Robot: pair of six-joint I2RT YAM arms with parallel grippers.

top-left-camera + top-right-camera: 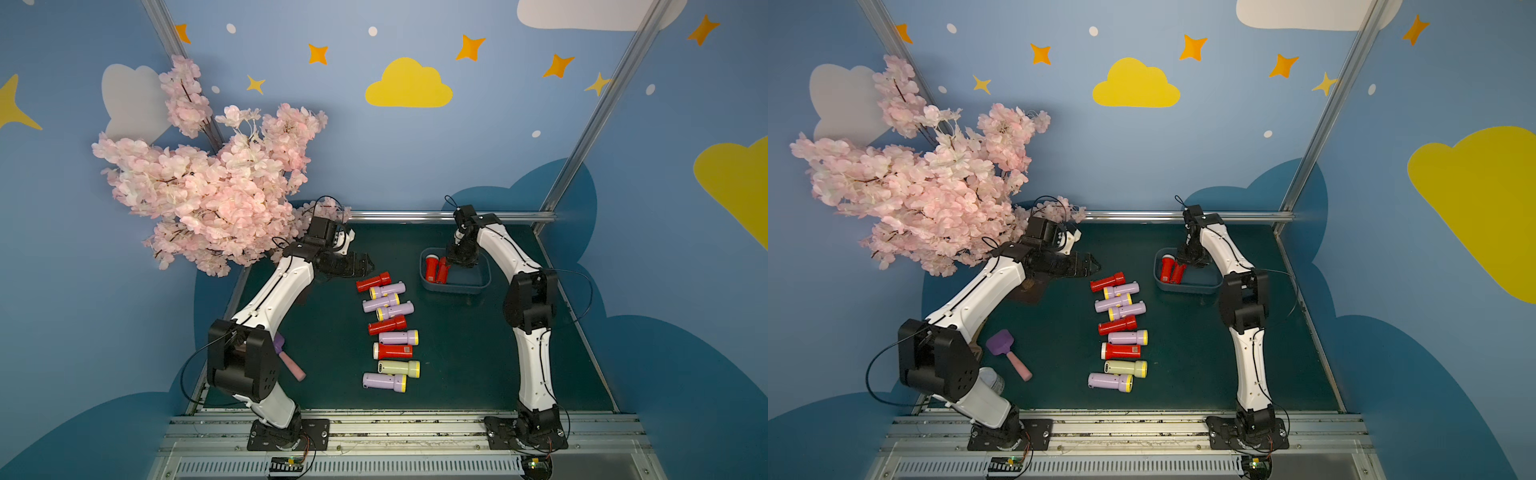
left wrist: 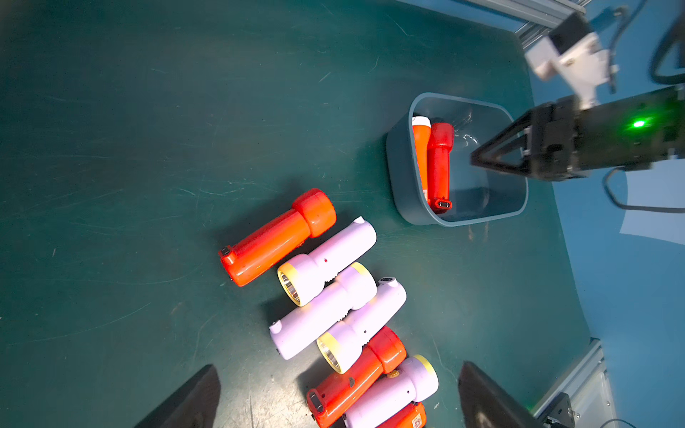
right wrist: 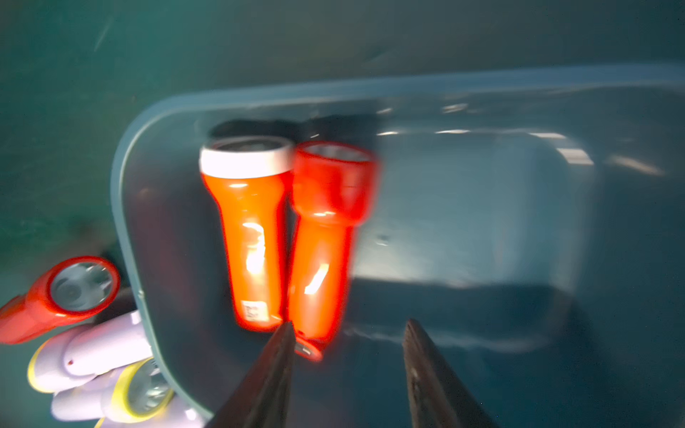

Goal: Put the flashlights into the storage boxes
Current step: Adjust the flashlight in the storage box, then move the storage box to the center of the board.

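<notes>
We hold our right claw (image 3: 350, 323) parted over two red flashlights (image 3: 252, 241) in the far-right box (image 1: 453, 287); our left claw (image 2: 339, 366) gapes wide.

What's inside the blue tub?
A white-ringed red flashlight and an all-red flashlight lie side by side at one end. The rest looks bare, though the right gripper covers part of the tub.

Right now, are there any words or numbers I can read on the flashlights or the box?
Nothing here reads as a word or number.
Row's white-headed red flashlight: square code sticker, too small to read.
Boxed red flashlight in the storage box: white sticker, blurred.
</notes>
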